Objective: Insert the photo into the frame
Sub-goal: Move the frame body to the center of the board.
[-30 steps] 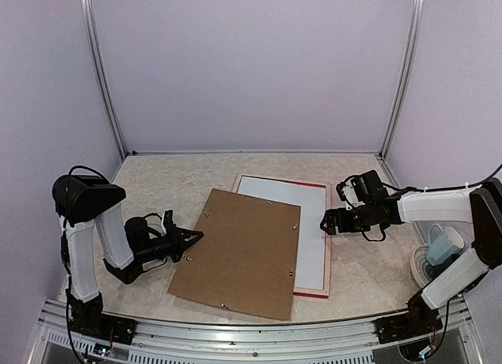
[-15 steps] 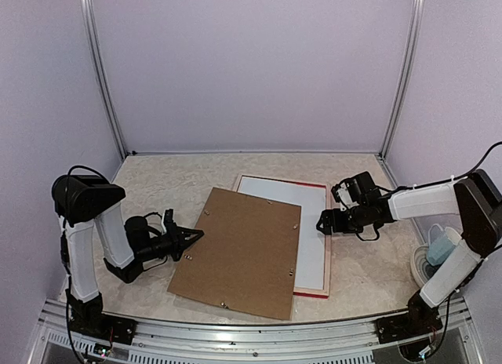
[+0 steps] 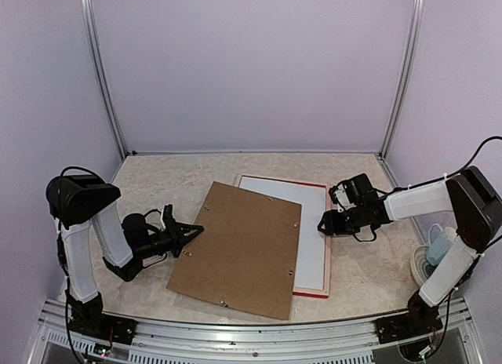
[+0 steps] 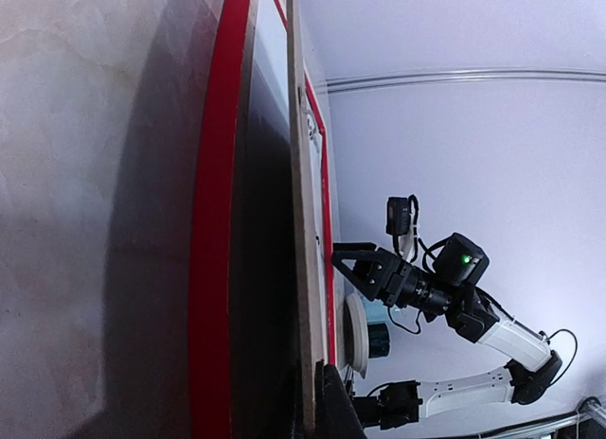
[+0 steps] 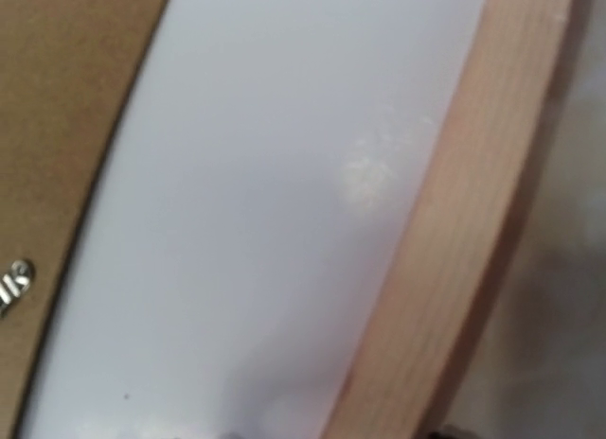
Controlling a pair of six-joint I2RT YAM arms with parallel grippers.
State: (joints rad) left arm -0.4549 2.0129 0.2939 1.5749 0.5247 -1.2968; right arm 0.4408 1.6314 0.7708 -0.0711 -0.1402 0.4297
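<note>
The frame (image 3: pixel 327 258) is laid face down at centre right, with the photo (image 3: pixel 310 231), white back up, seemingly seated inside. Left jaws are pressed together at the left edge of the backing board (image 3: pixel 243 250); right jaws appear part-spread. The board should be lowered squarely.

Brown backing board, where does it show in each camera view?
Top external: the backing board lies mid-table, tilted, covering the left part of the frame.
Left wrist: edge-on, a thin brown vertical strip near the centre.
Right wrist: a brown wedge in the upper left corner.
Shared landmark: the frame's rail, beside the board in all three.
</note>
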